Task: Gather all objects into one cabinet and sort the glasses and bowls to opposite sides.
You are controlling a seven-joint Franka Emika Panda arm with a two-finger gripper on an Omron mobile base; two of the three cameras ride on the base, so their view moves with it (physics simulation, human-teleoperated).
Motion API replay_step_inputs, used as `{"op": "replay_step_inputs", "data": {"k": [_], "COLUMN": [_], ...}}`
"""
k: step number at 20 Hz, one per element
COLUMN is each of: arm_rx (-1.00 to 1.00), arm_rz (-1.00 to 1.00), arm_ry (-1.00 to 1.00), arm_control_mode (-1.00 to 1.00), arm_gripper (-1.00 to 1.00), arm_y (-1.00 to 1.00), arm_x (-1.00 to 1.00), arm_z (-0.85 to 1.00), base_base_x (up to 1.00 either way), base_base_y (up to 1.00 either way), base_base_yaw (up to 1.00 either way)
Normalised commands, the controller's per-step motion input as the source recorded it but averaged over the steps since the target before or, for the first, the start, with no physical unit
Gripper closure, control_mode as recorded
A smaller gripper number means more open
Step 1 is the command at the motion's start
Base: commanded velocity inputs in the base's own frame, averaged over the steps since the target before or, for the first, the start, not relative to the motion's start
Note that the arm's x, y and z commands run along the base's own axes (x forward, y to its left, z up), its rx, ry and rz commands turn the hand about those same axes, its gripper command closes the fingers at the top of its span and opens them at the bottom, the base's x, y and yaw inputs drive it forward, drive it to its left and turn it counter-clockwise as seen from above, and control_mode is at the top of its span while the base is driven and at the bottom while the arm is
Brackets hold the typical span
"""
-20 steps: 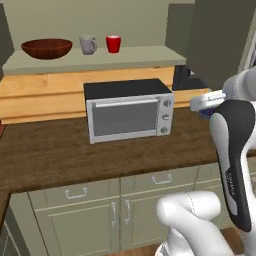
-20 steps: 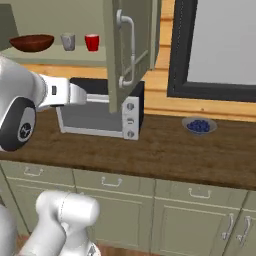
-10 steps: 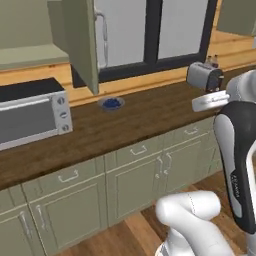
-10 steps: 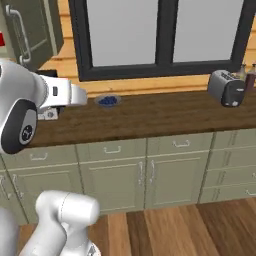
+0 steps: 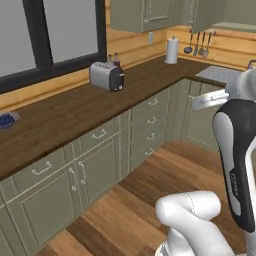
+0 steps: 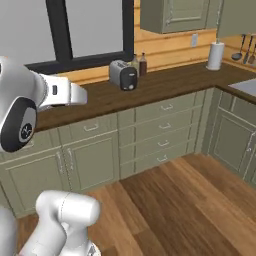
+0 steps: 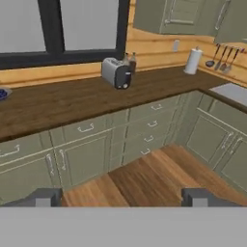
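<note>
Right now I'm looking along a dark wooden table (image 7: 72,103) that runs under a black-framed window (image 7: 58,29). At the far left of it sits a small blue dish (image 5: 6,120), and further right stands a silver toaster (image 7: 116,73) with two dark bottles (image 6: 139,64) just behind it. Beyond that, near the corner, a white paper-towel roll (image 7: 194,61) stands upright, and utensils (image 7: 220,57) hang on the wall beside it. Pale green base cabinets (image 7: 96,140) with silver handles line the front, above a wood plank floor (image 7: 144,178). Wall cabinets (image 6: 172,15) hang top right, one with its door open. I can't spot any cups, the bowl or their open wall cabinet from here. My end effector (image 7: 123,197) is empty, with its fingertips (image 7: 46,197) wide apart, hanging over the floor well clear of the table
</note>
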Motion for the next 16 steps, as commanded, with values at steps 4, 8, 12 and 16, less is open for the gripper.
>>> {"op": "replay_step_inputs", "data": {"k": [4, 8, 12, 16], "arm_rx": [0.00, 0.00, 0.00, 0.00], "arm_rz": [0.00, 0.00, 0.00, 0.00], "arm_ry": [0.00, 0.00, 0.00, 0.00], "arm_control_mode": [1.00, 1.00, 1.00, 1.00], "arm_gripper": [-1.00, -1.00, -1.00, -1.00], "arm_y": [0.00, 0.00, 0.00, 0.00], "arm_x": [0.00, 0.00, 0.00, 0.00], "arm_z": [0.00, 0.00, 0.00, 0.00], "base_base_x": [-0.19, -0.08, 0.08, 0.65], "base_base_y": [-1.00, -1.00, -0.82, 0.03], "base_base_yaw": [-0.59, -0.58, -0.44, -0.32]}}
